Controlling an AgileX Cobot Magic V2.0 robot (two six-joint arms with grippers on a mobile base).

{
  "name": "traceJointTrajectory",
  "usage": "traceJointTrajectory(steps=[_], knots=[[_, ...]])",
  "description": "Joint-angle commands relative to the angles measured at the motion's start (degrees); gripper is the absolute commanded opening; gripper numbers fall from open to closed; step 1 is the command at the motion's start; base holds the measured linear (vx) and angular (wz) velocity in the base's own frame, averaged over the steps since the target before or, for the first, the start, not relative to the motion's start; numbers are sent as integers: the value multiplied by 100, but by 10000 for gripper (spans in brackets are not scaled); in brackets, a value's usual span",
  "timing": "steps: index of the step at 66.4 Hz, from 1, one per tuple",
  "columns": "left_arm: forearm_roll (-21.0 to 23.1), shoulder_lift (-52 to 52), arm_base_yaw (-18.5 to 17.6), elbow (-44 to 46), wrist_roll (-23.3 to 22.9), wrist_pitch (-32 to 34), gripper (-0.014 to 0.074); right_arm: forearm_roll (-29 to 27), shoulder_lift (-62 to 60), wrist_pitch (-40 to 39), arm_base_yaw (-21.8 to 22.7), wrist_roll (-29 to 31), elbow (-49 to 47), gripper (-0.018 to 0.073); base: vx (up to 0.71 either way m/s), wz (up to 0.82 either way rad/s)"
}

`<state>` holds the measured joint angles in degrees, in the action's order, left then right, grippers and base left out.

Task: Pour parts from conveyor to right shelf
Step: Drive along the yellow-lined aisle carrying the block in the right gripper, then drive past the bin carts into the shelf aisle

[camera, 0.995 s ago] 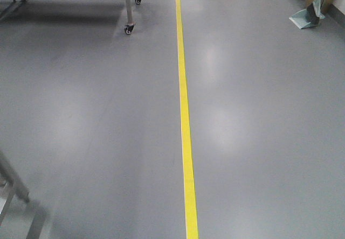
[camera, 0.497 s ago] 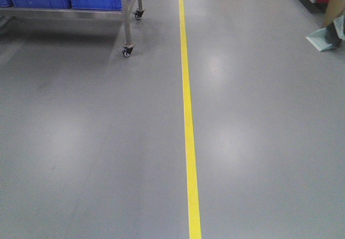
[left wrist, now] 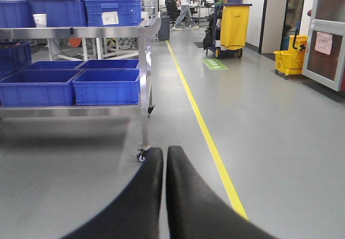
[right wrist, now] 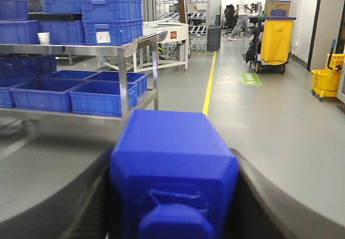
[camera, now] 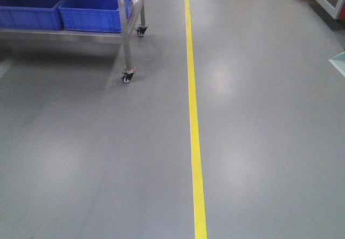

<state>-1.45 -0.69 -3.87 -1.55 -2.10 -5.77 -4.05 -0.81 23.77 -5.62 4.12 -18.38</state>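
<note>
I've got the block (right wrist: 173, 161) filling the R wrist cam. It's bright blue plastic, roughly cubic w/ bevelled edges. It sits clamped between the dark fingers of the R gripper (right wrist: 173, 142), top face about level, and the raised stud face is turned toward the cam at the frame bottom.

Shelf (right wrist: 125, 72) is a shiny stainless rack on casters, ahead-left of me and well apart from the block. The lower deck carries open glossy blue bins (right wrist: 99, 98) side by side. The upper deck has more bins, stacked.
</note>
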Motion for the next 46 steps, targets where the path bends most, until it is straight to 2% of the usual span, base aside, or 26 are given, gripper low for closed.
traceJointTrajectory(steps=[1,32,46], knots=[[35,-69,-26,111,-44,450,-6,2,118,-463,-15,1,-148,-5,78,-10],[35,-69,-26,111,-44,450,-6,2,118,-462,-15,1,-148,-5,77,-14],[35,-69,-26,111,-44,450,-6,2,118,-467,-15,1,-148,-5,74,2]])
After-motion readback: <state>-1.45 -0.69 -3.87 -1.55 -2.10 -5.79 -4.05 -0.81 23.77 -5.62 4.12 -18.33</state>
